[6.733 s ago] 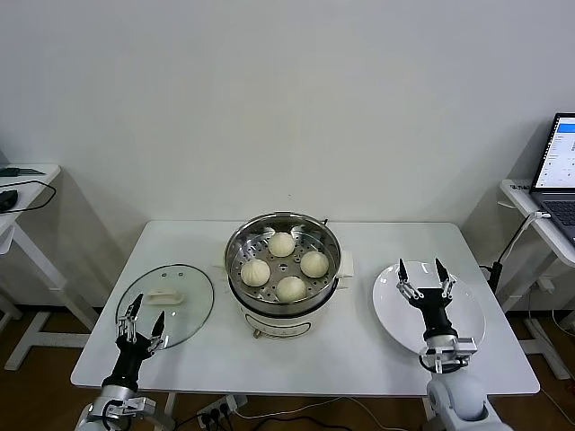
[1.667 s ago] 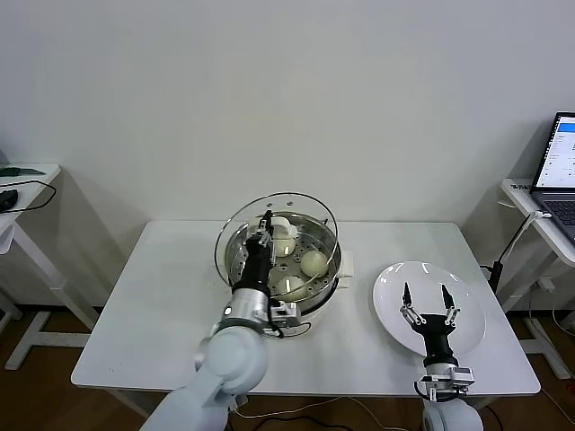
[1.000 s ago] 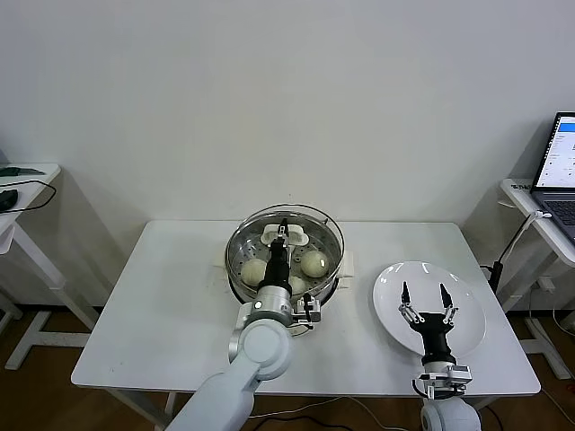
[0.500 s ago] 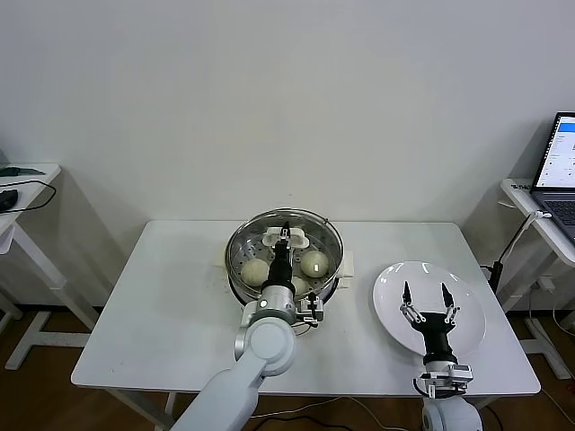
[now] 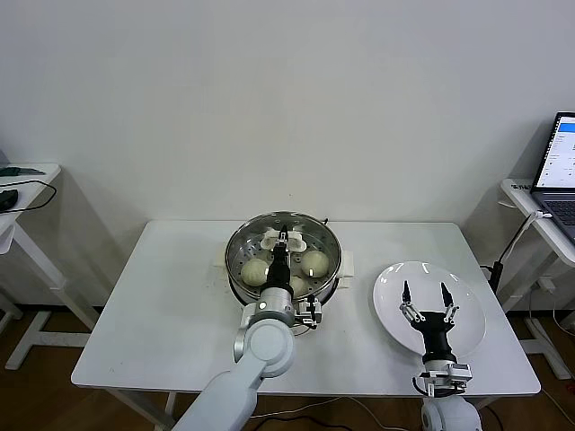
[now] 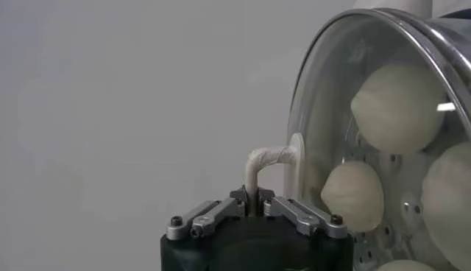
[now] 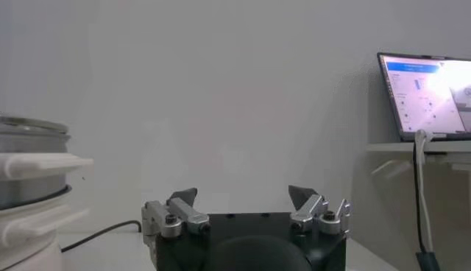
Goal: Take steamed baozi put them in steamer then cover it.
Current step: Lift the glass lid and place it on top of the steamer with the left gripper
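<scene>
The clear glass cover (image 5: 316, 235) lies level on the steel steamer (image 5: 331, 280) at the table's middle. My left gripper (image 5: 284, 242) reaches over the pot from the front and is shut on the cover's white handle (image 6: 268, 158); the left wrist view shows the jaws (image 6: 255, 200) pinched on the thin handle bar. Four baozi (image 5: 255, 271) (image 5: 314, 262) (image 6: 397, 107) show through the glass inside the steamer. My right gripper (image 5: 424, 296) stands open and holds nothing, level over the white plate (image 5: 463, 292); its fingertips (image 7: 243, 195) are wide apart.
The white table (image 5: 162, 296) has bare room left of the steamer. A power cord runs off behind the pot. A laptop (image 5: 561, 171) sits on a side table at far right, and another side table (image 5: 18, 180) stands far left.
Over the last second the cover has settled from a slight tilt to level on the steamer rim, still in my left gripper. The right arm has not moved.
</scene>
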You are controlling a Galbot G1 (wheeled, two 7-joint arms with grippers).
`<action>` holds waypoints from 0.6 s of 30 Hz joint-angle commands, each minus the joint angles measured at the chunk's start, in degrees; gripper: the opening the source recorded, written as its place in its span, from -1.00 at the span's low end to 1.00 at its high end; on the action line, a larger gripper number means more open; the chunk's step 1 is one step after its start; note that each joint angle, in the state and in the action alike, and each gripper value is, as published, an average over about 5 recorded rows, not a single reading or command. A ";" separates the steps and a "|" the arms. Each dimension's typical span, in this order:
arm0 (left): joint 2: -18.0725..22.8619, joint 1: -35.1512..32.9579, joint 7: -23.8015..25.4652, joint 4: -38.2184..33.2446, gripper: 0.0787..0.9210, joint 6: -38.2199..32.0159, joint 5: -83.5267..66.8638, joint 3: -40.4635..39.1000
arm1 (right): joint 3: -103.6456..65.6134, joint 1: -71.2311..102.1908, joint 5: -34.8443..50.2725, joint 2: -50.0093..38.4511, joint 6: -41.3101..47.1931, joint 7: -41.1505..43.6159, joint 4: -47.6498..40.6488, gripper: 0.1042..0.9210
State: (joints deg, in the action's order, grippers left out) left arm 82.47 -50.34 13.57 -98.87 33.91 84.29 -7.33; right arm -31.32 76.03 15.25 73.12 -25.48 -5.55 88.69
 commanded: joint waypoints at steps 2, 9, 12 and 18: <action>0.19 0.00 0.14 0.44 -0.74 -0.18 0.63 0.11 | 0.05 -0.08 0.01 0.14 -0.07 0.06 -0.01 0.76; 0.55 0.10 0.14 0.78 -0.74 -0.50 0.83 0.01 | -0.01 -0.06 0.02 0.17 -0.07 0.09 -0.04 0.76; 0.75 -0.03 0.20 1.10 -0.74 -0.79 1.37 0.22 | 0.00 0.01 0.03 0.06 -0.01 0.12 -0.01 0.76; 0.83 -0.43 0.52 1.70 -0.74 -1.14 2.51 0.68 | 0.02 -0.05 0.08 -0.10 0.04 0.13 0.01 0.76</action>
State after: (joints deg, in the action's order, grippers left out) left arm 83.15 -50.55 13.83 -97.63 33.15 85.70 -7.00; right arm -31.32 76.04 15.27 73.06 -25.48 -5.42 88.58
